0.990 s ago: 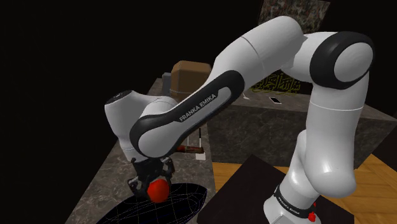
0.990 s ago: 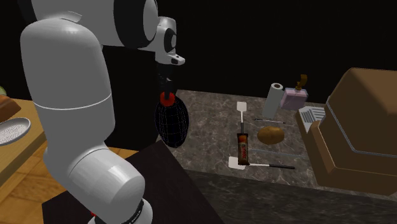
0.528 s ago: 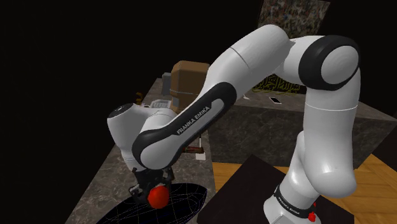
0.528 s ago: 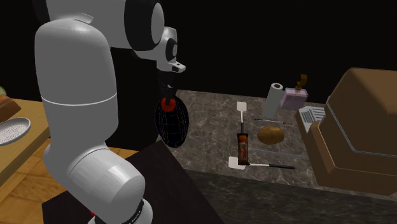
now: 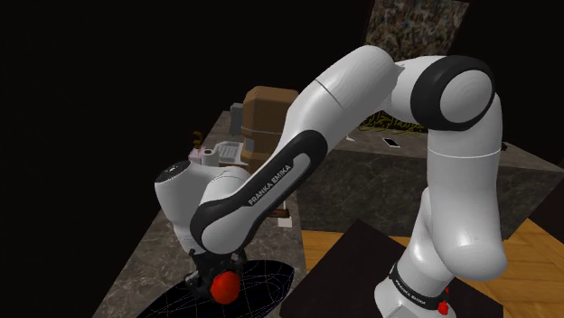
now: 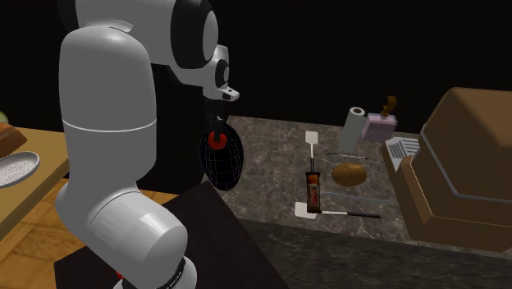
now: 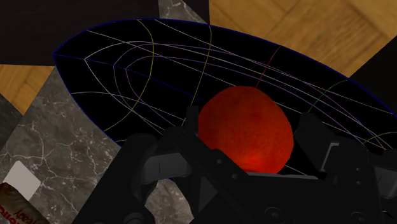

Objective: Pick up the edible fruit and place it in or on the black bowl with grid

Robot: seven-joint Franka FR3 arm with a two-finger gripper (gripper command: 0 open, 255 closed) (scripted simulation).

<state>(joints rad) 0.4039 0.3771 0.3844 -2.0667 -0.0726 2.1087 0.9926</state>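
You have the all-black two-finger end effector [image 7: 249, 141] pinching a round red fruit [image 7: 246, 130]. One finger [image 7: 190, 122] sits on each side of it, both pressed against the skin. The fruit hangs over the inside of the black oval bowl with thin pale grid lines [image 7: 140, 76]. Whether the fruit touches the bowl, you cannot tell.

In the shoulder view the white arm bends low at that view's lower left, with the fruit just under the wrist and above the bowl. The bowl lies on the dark marbled stone desk [image 6: 271, 156], at the desk end nearest the arm's stand.

In the second exterior view, the other things lie further along the desk, well apart from the bowl:
- a white flat spatula [image 6: 313, 141]
- a brown wrapped snack bar [image 6: 313, 189]
- a brown lumpy potato [image 6: 350, 174] just beside the bar
- a white paper towel roll [image 6: 354, 127] standing upright
- a big brown rounded box [image 6: 464, 164] at that view's right
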